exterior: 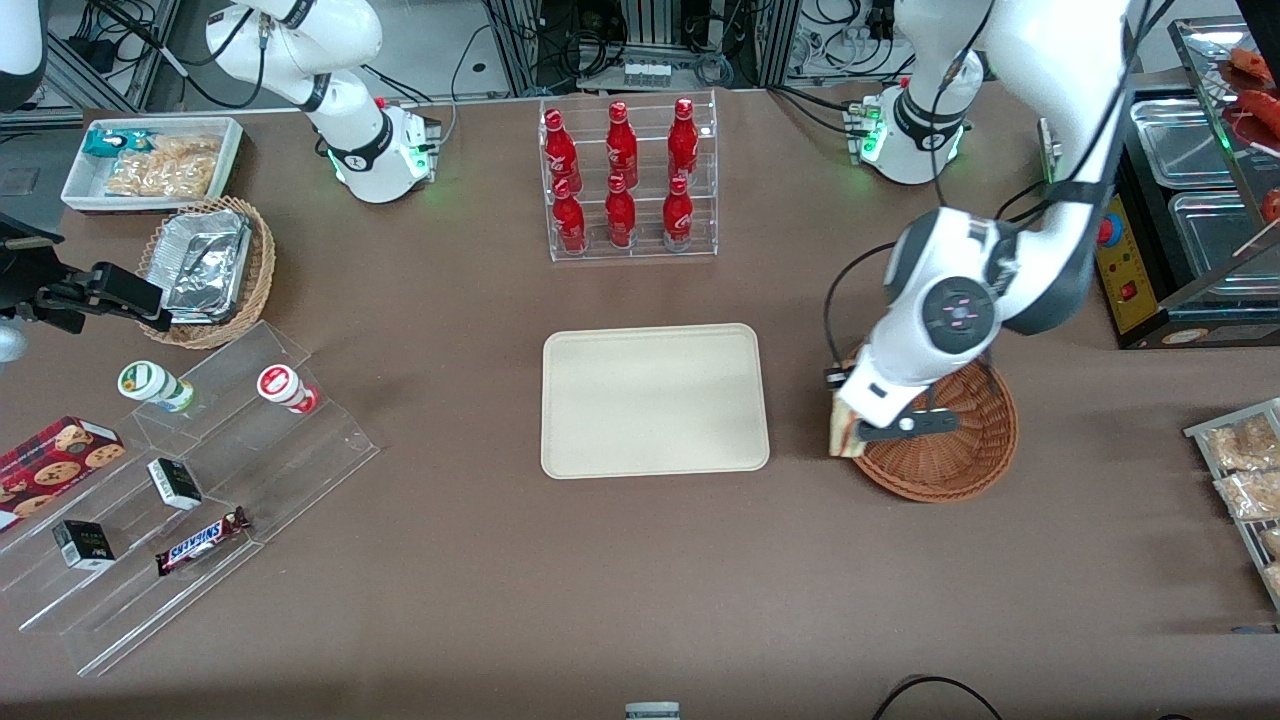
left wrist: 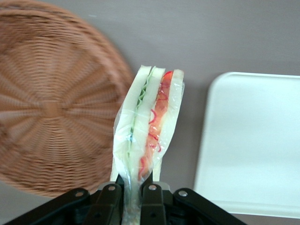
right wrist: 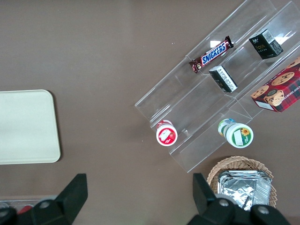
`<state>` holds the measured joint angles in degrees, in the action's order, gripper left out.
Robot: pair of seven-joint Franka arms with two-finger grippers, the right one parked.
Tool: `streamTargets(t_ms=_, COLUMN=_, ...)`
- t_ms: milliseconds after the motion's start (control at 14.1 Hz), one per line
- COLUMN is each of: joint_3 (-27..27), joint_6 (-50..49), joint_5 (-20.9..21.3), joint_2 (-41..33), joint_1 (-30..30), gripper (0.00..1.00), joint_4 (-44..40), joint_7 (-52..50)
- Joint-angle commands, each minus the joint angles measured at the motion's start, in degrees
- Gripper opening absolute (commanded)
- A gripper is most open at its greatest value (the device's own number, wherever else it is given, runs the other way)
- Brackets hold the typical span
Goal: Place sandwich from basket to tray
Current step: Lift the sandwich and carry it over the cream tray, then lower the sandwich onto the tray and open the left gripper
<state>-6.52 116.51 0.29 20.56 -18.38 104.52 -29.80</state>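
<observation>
My left gripper (left wrist: 136, 190) is shut on the sandwich (left wrist: 149, 126), a wrapped wedge of pale bread with green and red filling. In the front view the gripper (exterior: 862, 425) holds the sandwich (exterior: 842, 432) in the air at the basket's rim, on the side facing the tray. The reddish-brown woven basket (exterior: 965, 440) lies toward the working arm's end of the table and shows nothing inside it (left wrist: 51, 108). The cream tray (exterior: 654, 400) lies flat at mid-table with nothing on it; it also shows in the left wrist view (left wrist: 253, 140) and the right wrist view (right wrist: 26, 126).
A clear rack of red bottles (exterior: 628, 180) stands farther from the front camera than the tray. Toward the parked arm's end are a tan basket of foil containers (exterior: 205, 265), a white bin of snacks (exterior: 150, 160) and clear stepped shelves (exterior: 190, 480) with small goods. Snack packets (exterior: 1245, 470) lie at the working arm's end.
</observation>
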Motion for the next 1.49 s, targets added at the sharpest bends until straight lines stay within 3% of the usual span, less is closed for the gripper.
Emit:
streamTargets(t_ms=0, joint_3=0.6, joint_6=-1.4, joint_5=-0.2, joint_2=6.3, joint_1=-5.5, gripper=0.05, joint_4=-7.9, joint_7=-6.2)
streamTargets(t_ms=425, joint_3=-0.7, joint_6=-0.9, joint_5=-0.1, joint_2=15.1, joint_1=-13.0, gripper=0.04, joint_4=-18.0, joint_7=-17.6)
streamTargets(t_ms=1204, joint_3=-0.7, joint_6=8.6, joint_5=0.1, joint_2=20.0, joint_1=-21.0, gripper=0.05, joint_4=-19.2, joint_7=-28.7)
streamTargets(t_ms=1345, joint_3=-0.8, joint_6=8.6, joint_5=0.0, joint_2=20.0, joint_1=-20.8, gripper=0.09, joint_4=-19.2, joint_7=-28.5)
streamTargets(t_ms=1416, joint_3=-0.8, joint_6=8.6, joint_5=-0.3, joint_2=20.3, joint_1=-20.8, gripper=0.25, joint_4=-19.2, joint_7=-28.6)
